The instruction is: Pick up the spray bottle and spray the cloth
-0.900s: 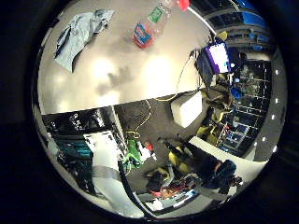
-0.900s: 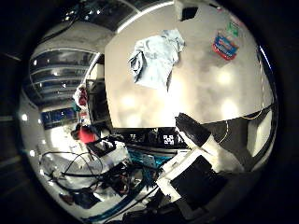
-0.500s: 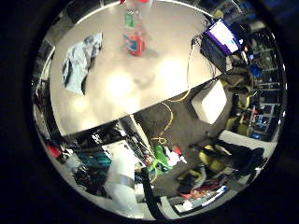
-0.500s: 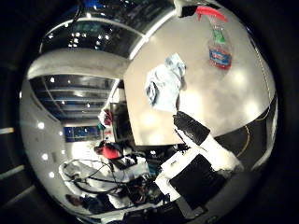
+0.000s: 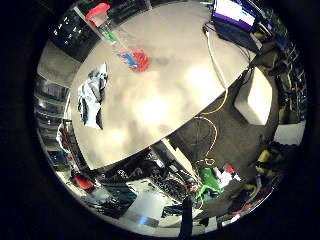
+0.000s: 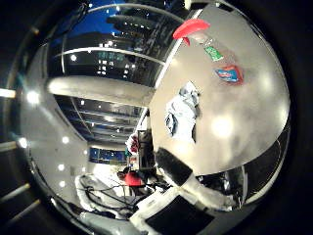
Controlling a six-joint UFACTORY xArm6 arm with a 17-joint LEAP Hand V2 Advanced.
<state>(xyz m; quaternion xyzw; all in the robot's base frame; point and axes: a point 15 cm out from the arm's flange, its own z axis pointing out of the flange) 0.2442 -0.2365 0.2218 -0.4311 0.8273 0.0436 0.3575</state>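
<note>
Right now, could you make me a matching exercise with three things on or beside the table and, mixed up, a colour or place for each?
Things:
1. spray bottle
2. cloth
3. laptop

Descriptions:
A. crumpled, grey-blue, lying on the table
B. at the table's edge, screen lit
C. clear body with a red cap, standing on the table

Pairs: 1-C, 2-A, 3-B

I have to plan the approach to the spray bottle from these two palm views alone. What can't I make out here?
- Hand: only one black and white part shows in the thumb side view; whether the fingers are open or curled cannot be told.
- Spray bottle: clear body, nearly lost against the table; nozzle direction too small to read.
- Cloth: crumpled; its folds hide its full outline.
- Table's far edge: cut off by the view's rim.
</note>
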